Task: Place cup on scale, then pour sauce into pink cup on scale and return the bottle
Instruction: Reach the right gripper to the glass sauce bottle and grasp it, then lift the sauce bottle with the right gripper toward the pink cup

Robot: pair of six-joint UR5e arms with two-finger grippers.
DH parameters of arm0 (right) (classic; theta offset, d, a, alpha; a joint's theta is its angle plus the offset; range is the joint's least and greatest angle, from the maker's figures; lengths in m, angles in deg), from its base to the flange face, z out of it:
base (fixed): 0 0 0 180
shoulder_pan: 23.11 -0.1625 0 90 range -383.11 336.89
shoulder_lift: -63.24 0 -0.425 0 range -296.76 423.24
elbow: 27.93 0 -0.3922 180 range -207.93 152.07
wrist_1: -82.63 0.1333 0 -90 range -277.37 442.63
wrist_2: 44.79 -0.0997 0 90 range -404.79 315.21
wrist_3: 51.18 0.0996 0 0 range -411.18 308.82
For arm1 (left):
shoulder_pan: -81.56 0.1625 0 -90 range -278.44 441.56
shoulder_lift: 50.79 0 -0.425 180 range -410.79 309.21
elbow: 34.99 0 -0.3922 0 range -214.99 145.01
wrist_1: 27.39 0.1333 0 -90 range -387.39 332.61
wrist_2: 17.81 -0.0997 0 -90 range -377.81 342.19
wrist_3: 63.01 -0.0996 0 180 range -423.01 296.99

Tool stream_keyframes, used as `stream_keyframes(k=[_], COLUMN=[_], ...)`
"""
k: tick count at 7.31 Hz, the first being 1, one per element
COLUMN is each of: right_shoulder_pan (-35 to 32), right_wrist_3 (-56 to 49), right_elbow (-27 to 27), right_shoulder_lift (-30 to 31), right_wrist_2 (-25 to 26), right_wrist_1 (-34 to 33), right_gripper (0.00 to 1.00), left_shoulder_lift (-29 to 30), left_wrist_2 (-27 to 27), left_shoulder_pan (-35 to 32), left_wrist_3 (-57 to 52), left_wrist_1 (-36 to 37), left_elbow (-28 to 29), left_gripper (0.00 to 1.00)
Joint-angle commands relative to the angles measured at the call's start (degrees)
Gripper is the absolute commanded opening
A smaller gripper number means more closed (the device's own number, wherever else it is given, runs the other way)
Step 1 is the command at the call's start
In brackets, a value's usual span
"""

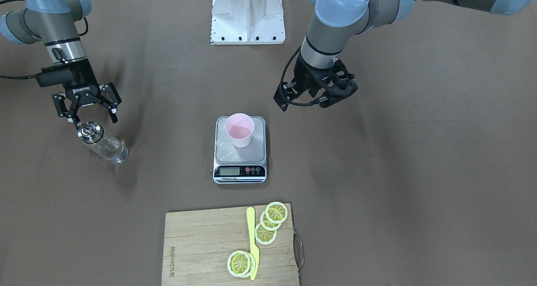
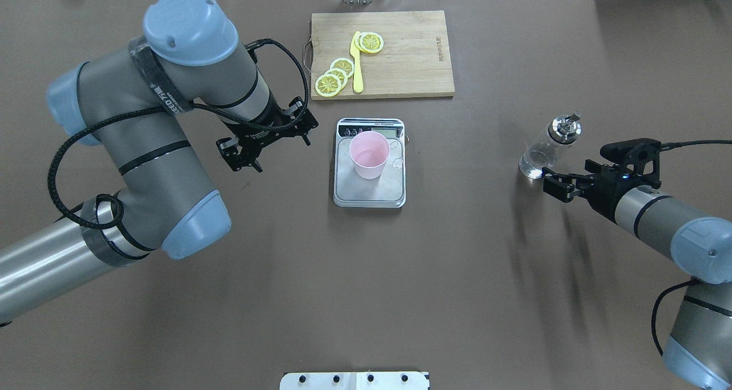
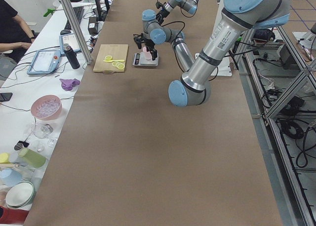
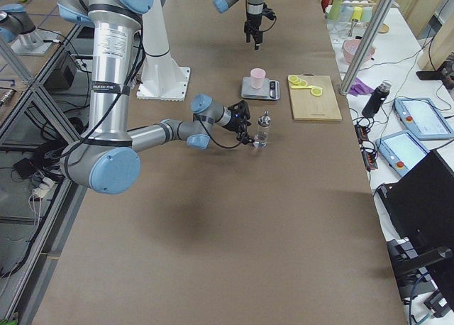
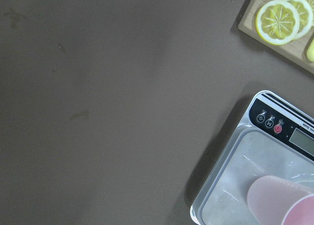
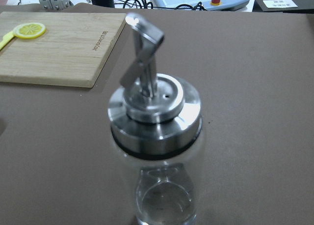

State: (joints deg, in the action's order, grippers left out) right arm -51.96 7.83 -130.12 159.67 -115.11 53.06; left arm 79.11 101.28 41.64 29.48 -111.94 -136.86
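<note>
- At the robot's right end of the brown table (image 1: pixel 377 172), the right gripper (image 1: pixel 95 119) hangs with its fingers spread wide and nothing between them, just beside the bottle (image 1: pixel 105 145).
- The bottle stands upright on the table, well apart from the scale (image 1: pixel 251 152), its long axis vertical and its silver spout cap (image 6: pixel 154 112) on top; a little clear liquid shows at the bottom of the glass.
- We see the bottle dead centre and close in the right wrist camera, so it lies straight ahead of the open claw, on the side away from the robot. None of its fingers touches the glass.
- The pink cup (image 1: pixel 239 129) is upright on the steel platform of the scale, toward the back edge and away from the display. That part of the task looks done.
- We cannot tell whether the cup holds any sauce; the liquid is too clear to read.
- The left gripper (image 2: pixel 273 145) hovers beside the scale on the robot's left, its fingers apart by our reading and holding nothing.
- The right arm is by far the nearer to the bottle. Any grasp would, we judge, mean going forward and closing round the glass body below the cap.
- A wooden cutting board (image 1: pixel 201 244) with lemon slices (image 1: pixel 277 211) and a yellow knife (image 1: pixel 251 240) lies beyond the scale, clear of both arms.
</note>
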Motion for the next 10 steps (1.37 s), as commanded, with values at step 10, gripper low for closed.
stream_keyframes(k=[10], right_shoulder_pan=[2.1], right_wrist_3=[-4.5], right_elbow=[11.0], right_shoulder_lift=[-8.8], right_wrist_2=[11.3], right_wrist_1=[5.3], right_gripper=[0.94], left_shoulder_lift=[0.0], left_wrist_2=[0.1], left_shoulder_pan=[0.0], left_wrist_3=[-0.1], left_wrist_1=[-2.6], left_elbow=[2.1], left_gripper=[0.98])
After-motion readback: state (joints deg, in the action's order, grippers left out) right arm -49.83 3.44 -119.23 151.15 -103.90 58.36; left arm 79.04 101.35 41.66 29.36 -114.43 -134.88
